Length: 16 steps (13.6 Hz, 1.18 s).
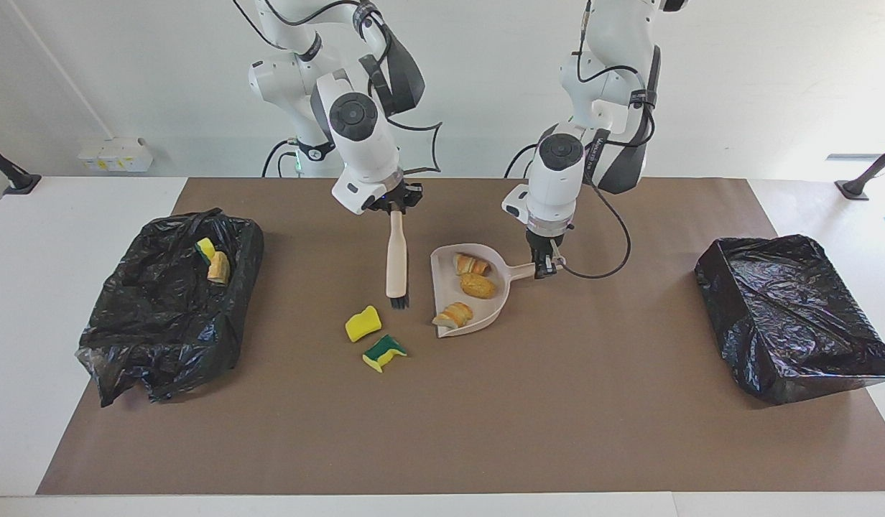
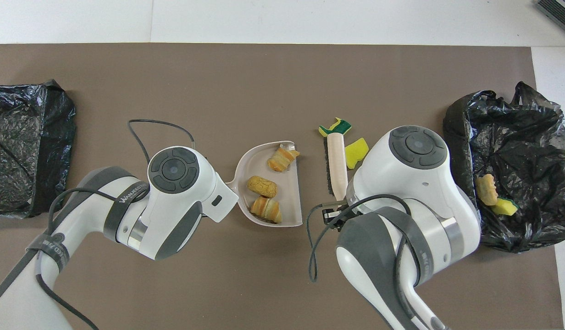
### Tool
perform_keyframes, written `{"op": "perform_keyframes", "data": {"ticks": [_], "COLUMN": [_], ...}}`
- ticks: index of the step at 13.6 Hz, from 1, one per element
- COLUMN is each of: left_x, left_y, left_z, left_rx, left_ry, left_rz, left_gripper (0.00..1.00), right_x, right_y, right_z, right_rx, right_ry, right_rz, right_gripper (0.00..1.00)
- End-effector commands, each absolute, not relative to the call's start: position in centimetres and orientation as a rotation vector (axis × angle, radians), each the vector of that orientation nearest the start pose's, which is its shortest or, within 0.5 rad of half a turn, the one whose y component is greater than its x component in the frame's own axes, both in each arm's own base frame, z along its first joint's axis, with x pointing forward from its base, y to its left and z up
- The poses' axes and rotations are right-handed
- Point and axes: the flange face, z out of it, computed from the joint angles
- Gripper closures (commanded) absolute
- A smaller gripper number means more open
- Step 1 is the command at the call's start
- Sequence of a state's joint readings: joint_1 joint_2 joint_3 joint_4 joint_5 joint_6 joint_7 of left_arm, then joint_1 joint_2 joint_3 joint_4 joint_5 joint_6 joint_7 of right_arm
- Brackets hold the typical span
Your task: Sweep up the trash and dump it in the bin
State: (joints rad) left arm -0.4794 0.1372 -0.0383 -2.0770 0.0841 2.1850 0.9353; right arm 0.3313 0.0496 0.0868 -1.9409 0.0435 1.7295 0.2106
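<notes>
The beige dustpan (image 1: 494, 300) (image 2: 255, 162) lies on the brown mat mid-table. Three bread-like pieces of trash (image 1: 478, 286) (image 2: 262, 185) sit inside it. My left gripper (image 1: 545, 267) is shut on the dustpan's handle; in the overhead view the wrist hides it. My right gripper (image 1: 396, 207) (image 2: 335, 213) is shut on the handle of a beige brush (image 1: 396, 262) (image 2: 336, 167). Its dark bristles point down between the dustpan and two loose scraps. These are a yellow sponge (image 1: 363, 323) (image 2: 357, 152) and a yellow-green sponge (image 1: 383, 352) (image 2: 340, 126).
A black-lined bin (image 1: 169, 316) (image 2: 507, 137) at the right arm's end of the table holds two scraps (image 1: 214, 262) (image 2: 486, 189). A second black-lined bin (image 1: 791, 316) (image 2: 25, 146) stands at the left arm's end.
</notes>
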Motion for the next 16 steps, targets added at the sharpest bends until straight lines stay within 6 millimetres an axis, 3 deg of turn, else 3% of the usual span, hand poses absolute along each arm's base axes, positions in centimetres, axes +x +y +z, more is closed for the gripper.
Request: {"op": "perform_keyframes", "data": {"ticks": [1, 3, 5, 8, 10, 13, 16], "left_x": [49.4, 49.9, 51.2, 51.3, 51.2, 50.8, 50.0], "left_y": [-27.2, -27.0, -26.3, -26.4, -26.4, -26.9, -27.1], "left_z": [36.5, 37.2, 37.5, 37.5, 37.4, 37.4, 37.2], "left_rx": [-2.367, -2.434, -2.460, -2.458, -2.456, -2.449, -2.461], "left_ry": [1.969, 1.887, 1.853, 1.853, 1.853, 1.864, 1.847], "left_rz": [0.077, 0.103, 0.136, 0.137, 0.134, 0.134, 0.153], "left_gripper": [1.00, 1.00, 1.00, 1.00, 1.00, 1.00, 1.00], "right_x": [52.7, 55.7, 58.5, 60.8, 60.0, 57.7, 54.9], "right_y": [17.4, 14.1, 13.3, 13.4, 14.6, 16.3, 22.6], "right_z": [41.5, 39.9, 37.8, 35.2, 34.0, 32.6, 32.8], "right_rx": [-3.252, -3.323, -3.396, -3.400, -3.382, -3.271, -3.152], "right_ry": [-0.651, -0.866, -1.021, -1.054, -1.072, -0.874, -0.597], "right_rz": [0.356, 0.298, 0.263, 0.247, 0.299, 0.406, 0.448], "right_gripper": [1.00, 1.00, 1.00, 1.00, 1.00, 1.00, 1.00]}}
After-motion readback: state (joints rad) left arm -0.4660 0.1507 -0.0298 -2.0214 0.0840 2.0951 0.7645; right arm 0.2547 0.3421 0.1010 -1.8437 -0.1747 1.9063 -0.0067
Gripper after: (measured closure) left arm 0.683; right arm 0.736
